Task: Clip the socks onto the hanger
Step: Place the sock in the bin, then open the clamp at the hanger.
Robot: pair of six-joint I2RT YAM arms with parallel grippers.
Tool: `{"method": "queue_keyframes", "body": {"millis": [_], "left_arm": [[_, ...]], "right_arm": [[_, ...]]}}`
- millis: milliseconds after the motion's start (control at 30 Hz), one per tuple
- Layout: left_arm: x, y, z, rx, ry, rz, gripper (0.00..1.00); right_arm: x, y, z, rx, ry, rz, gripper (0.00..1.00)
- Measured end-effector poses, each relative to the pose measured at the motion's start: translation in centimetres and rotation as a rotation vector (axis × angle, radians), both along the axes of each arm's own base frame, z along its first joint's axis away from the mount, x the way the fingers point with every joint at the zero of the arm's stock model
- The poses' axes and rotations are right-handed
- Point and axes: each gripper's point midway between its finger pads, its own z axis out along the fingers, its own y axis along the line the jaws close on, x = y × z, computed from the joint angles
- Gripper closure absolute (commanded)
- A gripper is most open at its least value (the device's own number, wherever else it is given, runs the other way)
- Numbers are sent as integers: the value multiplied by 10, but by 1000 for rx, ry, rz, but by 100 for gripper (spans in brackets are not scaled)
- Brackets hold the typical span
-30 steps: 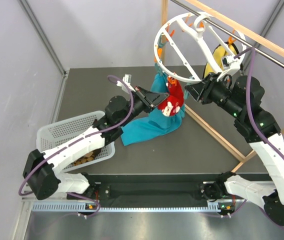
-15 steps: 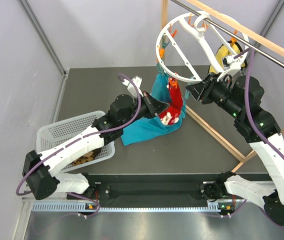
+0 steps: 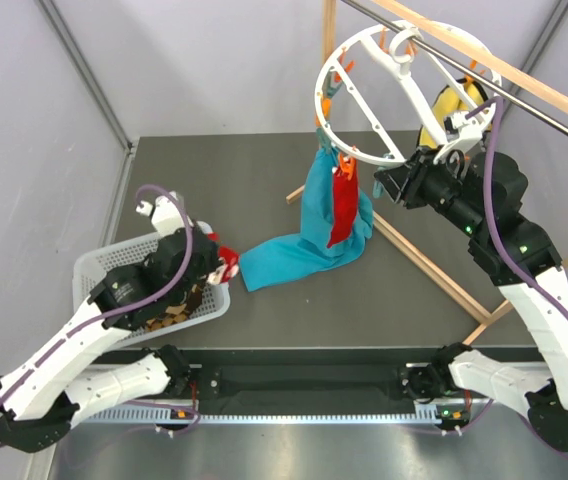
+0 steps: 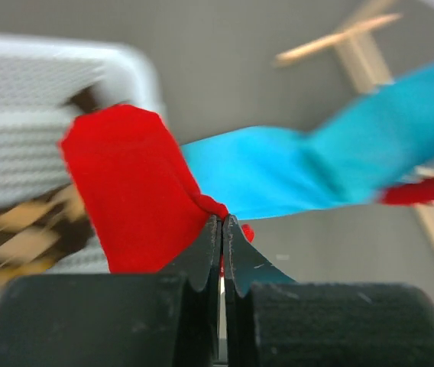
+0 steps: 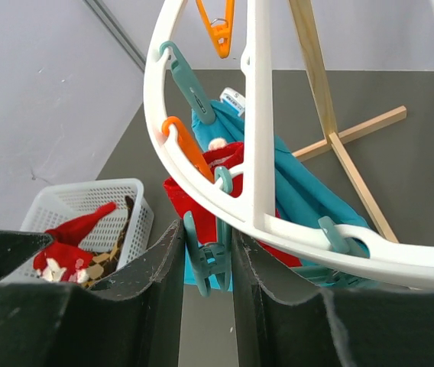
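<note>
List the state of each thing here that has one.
Hanger, hanging, tilted.
Right hand, shut on a teal clip.
Left hand, shut on the held sock.
Hung sock, clipped to hanger.
Teal cloth, hanging, end on table.
Basket, holding socks.

Nothing legible is showing in any of the views: the small white tag (image 5: 232,99) at the top of the teal cloth (image 5: 297,187) is appearing too small and blurred for any lettering on it to be read.
</note>
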Motion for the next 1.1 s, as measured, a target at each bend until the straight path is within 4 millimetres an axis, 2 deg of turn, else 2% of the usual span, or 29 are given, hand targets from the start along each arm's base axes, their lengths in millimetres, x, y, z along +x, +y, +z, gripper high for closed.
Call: {"method": "queue_keyframes", "body": {"millis": [100,167,200,233,267,300,333,400,467,533,600,800,867,933,1033,1100], "left_arm": [[-15,36,-33,88,78,113,98],[-25,52,-51,131,118,152,83],[-29,59,-57,145,130,169,71],[-32,63,-61,148,133,175,49],[-34,65,-63,153,136,173,38],[-35,66,-64,143,133,176,20],[-36,67,-62,138,125,170,11],[-33,62,-55,116,93,147,10],[-26,50,-43,79,46,99,12],[-15,22,-24,12,-25,-5,14],[-6,-18,1,-93,-124,-152,19],[3,-160,91,-361,-387,-678,23],[9,-198,115,-416,-437,-794,23],[16,-235,125,-460,-473,-895,23],[21,-264,120,-493,-485,-975,23],[23,-276,115,-510,-483,-1006,23]], "right_arm": [[0,-1,-1,-7,-1,-2,100],[0,-1,-1,-9,-1,-1,100],[0,-1,-1,-9,-1,-1,100],[0,-1,-1,-10,-1,-1,100],[0,-1,-1,-10,-1,-1,100],[0,-1,-1,-10,0,-1,100],[0,-1,-1,-10,0,-1,100],[0,-1,-1,-10,0,-1,100],[0,-1,-2,-10,1,0,100],[0,0,-2,-10,2,2,100],[-1,0,-1,-7,3,7,100],[-9,7,7,38,19,44,100],[-11,9,8,52,25,57,100],[-13,11,10,67,33,68,100],[-15,14,11,83,42,84,100],[-17,16,11,92,50,95,100]]}}
